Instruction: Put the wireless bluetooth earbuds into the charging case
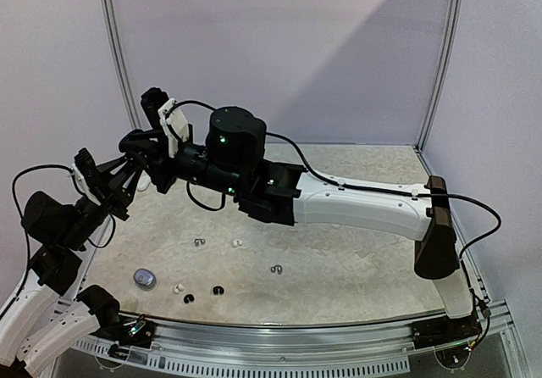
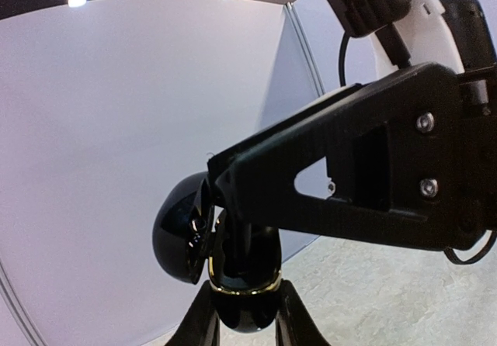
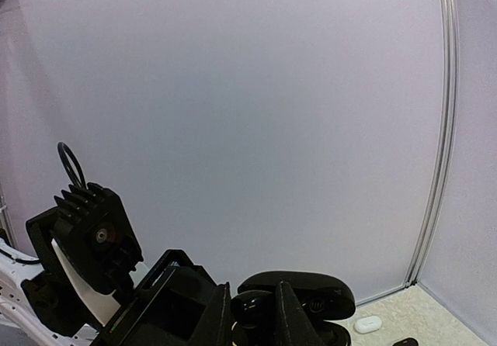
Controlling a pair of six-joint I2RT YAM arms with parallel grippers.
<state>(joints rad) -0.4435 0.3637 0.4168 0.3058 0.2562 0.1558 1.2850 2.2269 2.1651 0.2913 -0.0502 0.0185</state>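
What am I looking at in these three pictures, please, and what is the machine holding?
Two robot arms, bolted at the table's near edge, each end in a two-finger gripper. The wide picture comes from a fixed camera overhead; the other two from cameras on each wrist. On the table lie several tiny loose earbuds and a silvery-grey case. The left gripper is clamped on an open black charging case; the right gripper seems to pinch a small black earbud at its opening.

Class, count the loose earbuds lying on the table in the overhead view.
6. Mid-table: grey bud, white bud, hooked bud. Nearer front: small white bud, black bud, second black bud. More may be hidden.
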